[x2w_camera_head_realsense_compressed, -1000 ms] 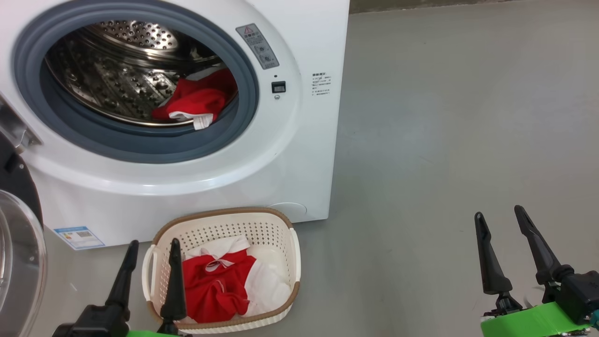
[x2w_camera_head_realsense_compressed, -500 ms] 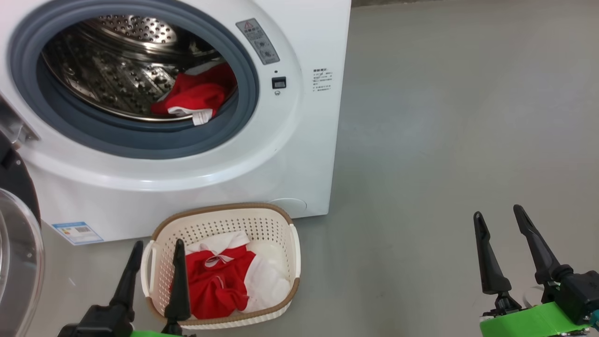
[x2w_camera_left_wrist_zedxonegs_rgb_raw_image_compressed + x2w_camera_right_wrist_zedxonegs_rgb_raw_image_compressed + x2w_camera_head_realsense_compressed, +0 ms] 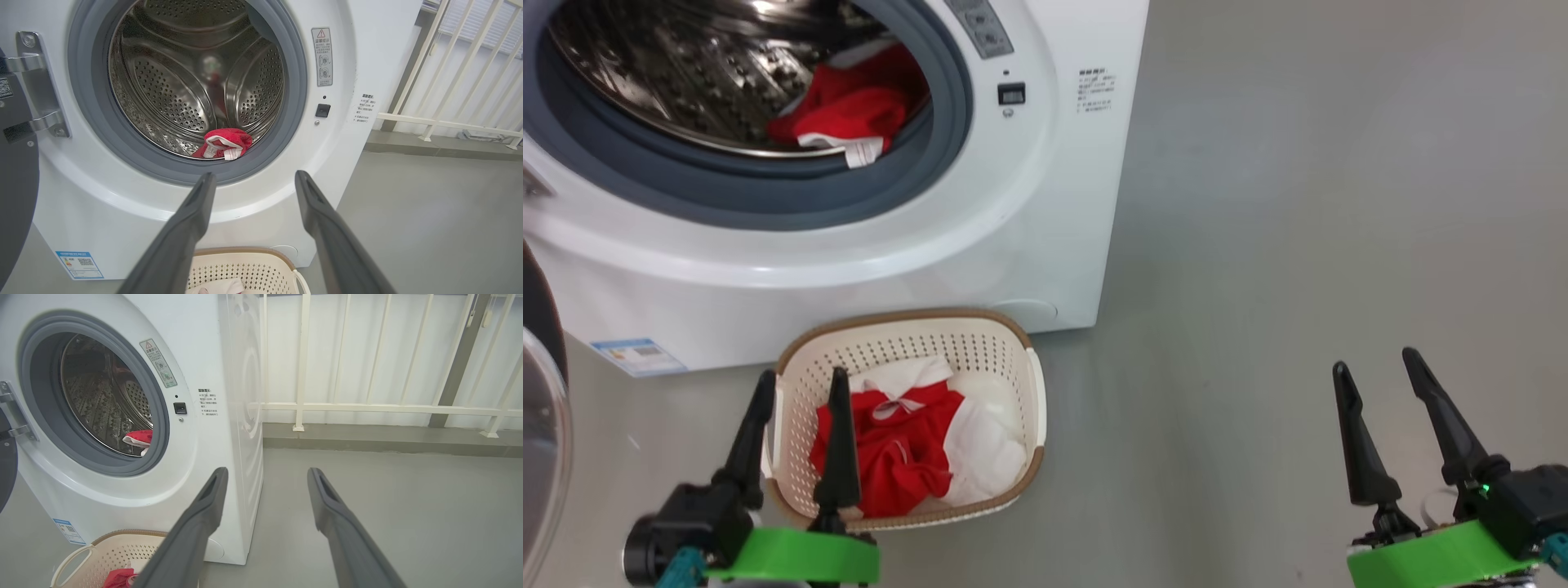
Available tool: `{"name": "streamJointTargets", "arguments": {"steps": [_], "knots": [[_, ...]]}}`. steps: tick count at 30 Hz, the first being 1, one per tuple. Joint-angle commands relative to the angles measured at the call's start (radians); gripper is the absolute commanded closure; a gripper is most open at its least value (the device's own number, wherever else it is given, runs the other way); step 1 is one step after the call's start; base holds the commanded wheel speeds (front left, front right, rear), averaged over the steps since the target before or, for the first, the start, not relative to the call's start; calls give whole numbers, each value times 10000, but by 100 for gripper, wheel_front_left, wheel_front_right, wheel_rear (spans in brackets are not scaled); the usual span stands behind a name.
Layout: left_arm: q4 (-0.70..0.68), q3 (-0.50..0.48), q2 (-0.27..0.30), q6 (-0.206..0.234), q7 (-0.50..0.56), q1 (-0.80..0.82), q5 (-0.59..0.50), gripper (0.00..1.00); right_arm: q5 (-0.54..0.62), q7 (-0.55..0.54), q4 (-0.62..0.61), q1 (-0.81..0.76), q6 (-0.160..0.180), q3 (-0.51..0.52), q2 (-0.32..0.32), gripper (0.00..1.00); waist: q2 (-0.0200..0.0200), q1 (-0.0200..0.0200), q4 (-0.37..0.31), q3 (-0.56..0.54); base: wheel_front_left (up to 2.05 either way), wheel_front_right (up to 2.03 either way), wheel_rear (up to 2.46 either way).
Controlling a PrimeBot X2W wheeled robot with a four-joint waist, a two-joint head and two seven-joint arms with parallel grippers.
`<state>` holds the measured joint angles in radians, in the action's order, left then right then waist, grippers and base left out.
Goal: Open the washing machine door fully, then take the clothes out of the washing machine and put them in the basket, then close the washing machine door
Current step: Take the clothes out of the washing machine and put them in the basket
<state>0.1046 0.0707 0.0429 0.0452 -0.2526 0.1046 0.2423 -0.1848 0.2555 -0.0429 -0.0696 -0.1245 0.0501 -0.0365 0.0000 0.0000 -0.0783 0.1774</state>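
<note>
- Washing machine (image 3: 1045, 245): white front-loader standing on the grey floor (image 3: 1298, 204). Its opening is uncovered, showing the grey rubber ring (image 3: 768, 196) and the perforated steel drum (image 3: 670, 73).
- Washing machine door (image 3: 541, 441): swung open at the machine's left. Its black rim and clear glass bowl are cut by the head view's left edge. It hangs on a metal hinge (image 3: 41, 90).
- Clothes (image 3: 849, 106), in the drum: one bright red bundle with white trim and a small white tag. It lies at the drum's front lip on the lower right, against the rubber ring.
- Second garment (image 3: 890, 465), in the basket: red with white parts, crumpled and covering most of the bottom.
- Basket (image 3: 980, 359): cream perforated plastic with a brown rim and side handles. It sits on the floor just in front of the machine's lower front.
- Left jaws: at the head view's lower left, spread wide and holding nothing. The two dark fingers (image 3: 837, 441) point up the view, one crossing the basket's left wall and the other the red garment. Their height above the basket cannot be told. In the left wrist view they aim at the machine's front, below the opening.
- Right jaws: at the head view's lower right, spread wide and empty. Their fingers (image 3: 1356, 441) are over bare floor, well apart from the machine and the basket.
- Blue label (image 3: 633, 357): on the machine's lower left front.
- Warning sticker (image 3: 321, 56): right of the opening, with a small black latch socket (image 3: 322, 110) below it.
- White railing (image 3: 367, 408): beyond the machine's right side.
</note>
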Motion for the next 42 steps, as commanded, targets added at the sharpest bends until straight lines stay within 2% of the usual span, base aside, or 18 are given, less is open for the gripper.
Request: {"name": "streamJointTargets", "arguments": {"steps": [1, 13, 25, 42], "knots": [[-113, -283, 74, 38, -92, 565, -52, 0, -131, 63, -300, 533, -62, -294, -137, 0, 0, 0, 9, 529, 0, 0, 0], [676, -696, 112, -313, -92, 2360, -44, 0, -247, 63, -260, 1263, -62, -481, -137, 0, 0, 0, -280, 1681, 0, 0, 0], [1679, -1003, 335, -408, -92, 4171, -50, 0, -374, 63, -243, 1642, -62, -618, -137, 0, 0, 0, -442, 2443, 0, 0, 0], [3786, -1325, 1428, -714, 93, 7814, 212, 0, -633, 63, -96, 2635, -62, -1078, -137, 0, 0, 0, -836, 4057, 0, 0, 0]]}}
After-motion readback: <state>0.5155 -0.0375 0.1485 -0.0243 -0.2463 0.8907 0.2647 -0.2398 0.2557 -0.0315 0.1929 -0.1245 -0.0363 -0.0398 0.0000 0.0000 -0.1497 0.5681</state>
